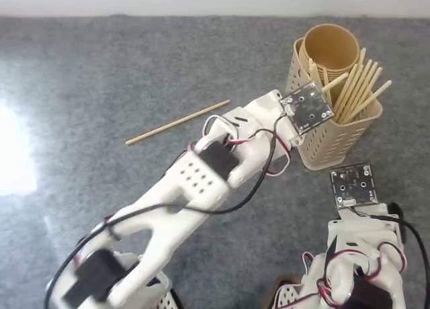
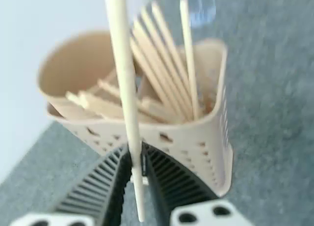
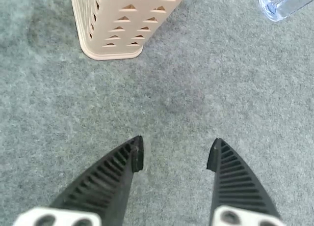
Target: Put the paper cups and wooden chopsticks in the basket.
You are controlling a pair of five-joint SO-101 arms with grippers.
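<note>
The left gripper point(image 2: 136, 159) is clamped shut on a wooden chopstick point(image 2: 122, 78), its black ribbed jaws pressed against the pale stick near its lower end. The held chopstick stands nearly upright just in front of the basket point(image 2: 196, 147). In the high view the beige perforated basket point(image 1: 336, 144) sits at 2 o'clock on the grey mat point(image 1: 101, 74). It holds a tan paper cup point(image 1: 332, 43) at its 12 o'clock side and a fan of chopsticks point(image 1: 359, 87) leaning toward 1 o'clock. A loose chopstick point(image 1: 178, 122) lies flat at 10 o'clock from centre. The right gripper point(image 3: 176, 157) hangs over bare mat with its jaws wide apart, holding nothing, near the basket's foot and a clear container point(image 3: 284, 2).
</note>
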